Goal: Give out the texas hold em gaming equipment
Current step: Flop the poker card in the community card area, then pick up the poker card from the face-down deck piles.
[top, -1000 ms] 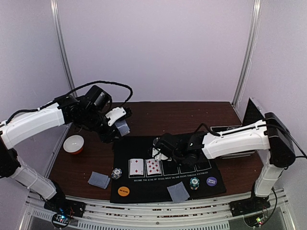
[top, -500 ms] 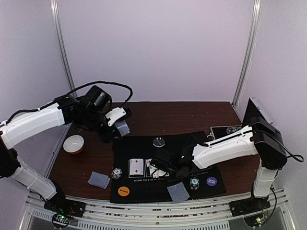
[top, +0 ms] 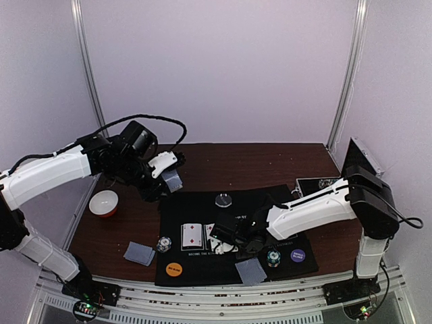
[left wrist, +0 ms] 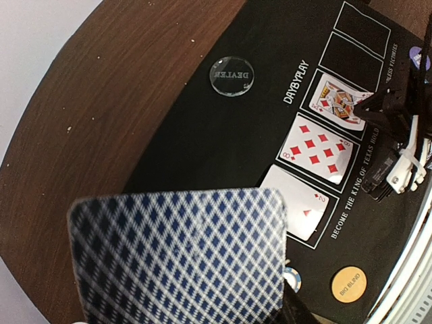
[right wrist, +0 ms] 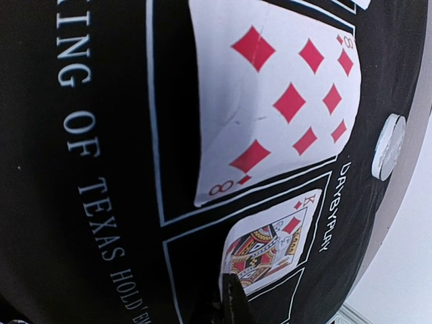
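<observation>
NEARLY SHUT ON A CARD: your left gripper (top: pixel 163 175) hangs over the far left of the table (top: pixel 256 162), just off the far-left corner of the black mat (top: pixel 196 209). It pinches a blue-checked card (left wrist: pixel 179 253) by one edge. Your right gripper (top: pixel 226 241) is closed on the king's near edge. Its tips are down at the king (right wrist: pixel 270 246) in the third outline. The two of diamonds (left wrist: pixel 300 202), eight of diamonds (right wrist: pixel 280 101) and king lie face up in a row from the mat's left. The clear dealer disc (left wrist: pixel 231 74) sits toward the mat's far edge. The orange disc (left wrist: pixel 349 285) and purple disc (top: pixel 297 256) sit along its near edge, with a chip stack (top: pixel 273 257) beside the purple one. One face-down card (top: pixel 250 270) lies at the mat's near edge.

The cards look thin, light, slick and bendy, and lying flat they offer no edge. You would probably have to slide or tip one before pinching a short side, whereas the stiff discs and chips should take a rim grip. Only the left wrist view shows the held card's back pattern and the dealer lettering. Both wrist views show the closed fingertip (right wrist: pixel 233 297) at the king's corner. Only the overhead view shows both arms.
</observation>
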Robot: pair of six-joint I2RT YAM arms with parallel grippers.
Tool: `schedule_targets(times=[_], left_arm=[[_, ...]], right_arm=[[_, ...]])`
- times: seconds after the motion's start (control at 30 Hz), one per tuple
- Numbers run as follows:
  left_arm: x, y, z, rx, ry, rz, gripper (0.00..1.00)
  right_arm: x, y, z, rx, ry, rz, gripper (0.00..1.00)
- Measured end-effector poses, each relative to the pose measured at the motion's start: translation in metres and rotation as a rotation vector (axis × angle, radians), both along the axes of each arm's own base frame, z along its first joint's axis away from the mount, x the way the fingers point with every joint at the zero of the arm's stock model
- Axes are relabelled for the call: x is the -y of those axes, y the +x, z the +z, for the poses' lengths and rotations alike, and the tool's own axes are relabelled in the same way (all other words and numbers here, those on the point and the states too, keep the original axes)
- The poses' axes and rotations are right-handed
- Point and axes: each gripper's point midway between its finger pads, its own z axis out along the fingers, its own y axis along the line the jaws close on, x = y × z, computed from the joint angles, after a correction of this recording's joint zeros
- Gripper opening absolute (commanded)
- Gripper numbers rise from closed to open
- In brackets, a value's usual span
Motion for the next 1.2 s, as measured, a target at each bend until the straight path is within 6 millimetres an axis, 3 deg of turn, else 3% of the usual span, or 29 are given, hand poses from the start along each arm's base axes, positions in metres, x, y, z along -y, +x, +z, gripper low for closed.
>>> schedule_targets(times=[0.47,0.57,0.67,0.73,0.77,0.87,0.97,1.03,1.1,1.2], left_arm=[[-0.001,-0.001,-0.003,-0.006,0.006,0.0,0.41],[-0.001,-0.001,-0.003,-0.006,0.006,0.0,0.41],[-0.001,-0.001,-0.003,-0.006,0.006,0.0,0.41],[-0.001,-0.001,-0.003,-0.006,0.006,0.0,0.41],[-0.001,-0.001,-0.003,-0.006,0.006,0.0,0.41],[-0.001,-0.001,-0.003,-0.005,0.005,0.0,0.41],[-0.001,-0.002,-0.002,-0.003,0.003,-0.001,0.41],[-0.001,-0.002,-0.001,0.0,0.0,-0.005,0.41],[-0.001,-0.003,0.0,0.001,-0.002,-0.009,0.41],[0.0,-0.004,0.001,0.0,-0.008,-0.018,0.41]], right_arm=[[0.0,0.002,0.003,0.009,-0.025,0.012,0.28],[0.0,0.0,0.005,0.007,-0.033,0.017,0.38],[-0.003,-0.003,0.008,0.002,-0.029,0.018,0.53],[-0.009,-0.009,0.014,-0.018,0.006,0.02,0.76],[-0.013,-0.011,0.019,-0.029,0.037,0.016,0.95],[-0.029,-0.017,0.055,-0.068,0.214,-0.002,1.0],[-0.049,-0.012,0.126,-0.148,0.559,-0.053,1.0],[-0.05,0.01,0.177,-0.207,0.824,-0.126,1.0],[-0.043,0.038,0.215,-0.263,1.061,-0.209,1.0],[-0.035,0.073,0.243,-0.379,1.322,-0.312,1.0]])
